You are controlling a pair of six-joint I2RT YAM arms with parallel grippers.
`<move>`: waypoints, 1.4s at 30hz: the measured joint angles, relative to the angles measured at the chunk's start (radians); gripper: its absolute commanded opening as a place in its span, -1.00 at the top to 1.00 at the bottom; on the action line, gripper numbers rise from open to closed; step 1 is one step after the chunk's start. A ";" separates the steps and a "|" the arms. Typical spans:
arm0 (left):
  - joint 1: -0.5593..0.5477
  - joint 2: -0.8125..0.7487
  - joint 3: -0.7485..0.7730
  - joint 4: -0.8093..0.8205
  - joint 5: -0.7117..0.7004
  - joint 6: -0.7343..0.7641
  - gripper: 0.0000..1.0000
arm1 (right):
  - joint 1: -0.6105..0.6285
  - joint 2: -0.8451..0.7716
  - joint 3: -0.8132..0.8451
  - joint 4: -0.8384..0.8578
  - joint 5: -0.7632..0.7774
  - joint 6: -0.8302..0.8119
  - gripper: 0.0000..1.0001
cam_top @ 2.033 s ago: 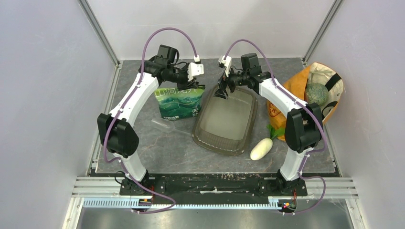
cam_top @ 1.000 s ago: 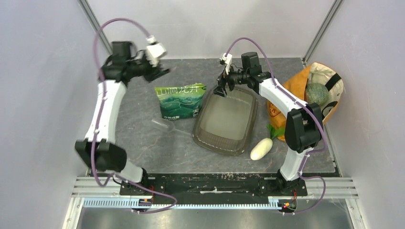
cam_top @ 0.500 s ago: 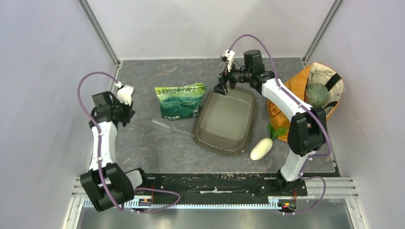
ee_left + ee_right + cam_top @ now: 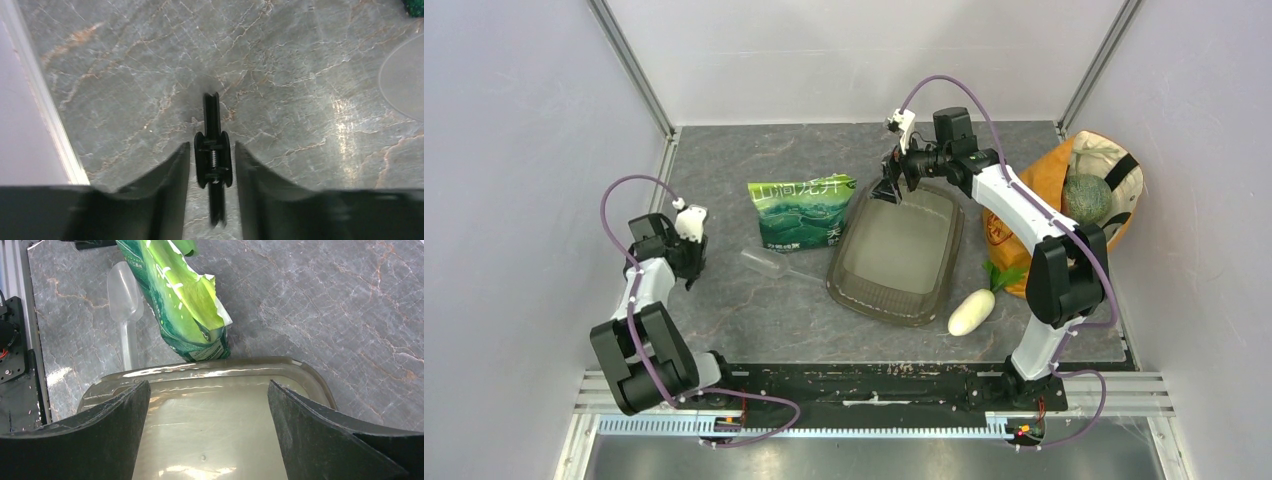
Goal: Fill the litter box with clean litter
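The litter box [image 4: 894,305], a smoky translucent tray, lies empty at mid-table; its far rim [image 4: 200,365] shows in the right wrist view. The clean litter is in a green bag. My right gripper [image 4: 889,190] hovers open over the tray's far end, its jaws [image 4: 208,382] wide and holding nothing. The green bag [image 4: 802,212] lies left of the tray, its top open [image 4: 185,310]. My left gripper [image 4: 688,255] is low near the table's left edge. A black spring clip [image 4: 212,115] sits between its fingers [image 4: 212,146], with a thin gap on each side.
A clear plastic scoop [image 4: 769,264] lies in front of the green bag. A white oval vegetable [image 4: 971,312] rests by the tray's near right corner. An orange-and-cream fabric bag [image 4: 1049,170] holding a green melon [image 4: 1086,197] stands at the right. A metal rail [image 4: 47,105] borders the left edge.
My left arm has swung from the far side of the table, by the green bag, down to the near left edge, and its jaws have eased apart a little. The right arm has hardly moved.
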 measured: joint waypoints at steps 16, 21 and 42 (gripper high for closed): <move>0.008 -0.087 0.156 -0.257 0.323 0.084 -0.21 | 0.000 -0.023 0.000 -0.082 0.013 0.012 -0.86; -0.015 -0.135 0.310 -0.433 0.504 0.222 0.09 | 0.000 -0.095 -0.034 -0.148 0.016 0.006 -0.85; -0.977 0.079 0.119 -0.221 0.171 0.170 0.35 | -0.134 -0.164 -0.103 -0.313 0.098 0.028 -0.87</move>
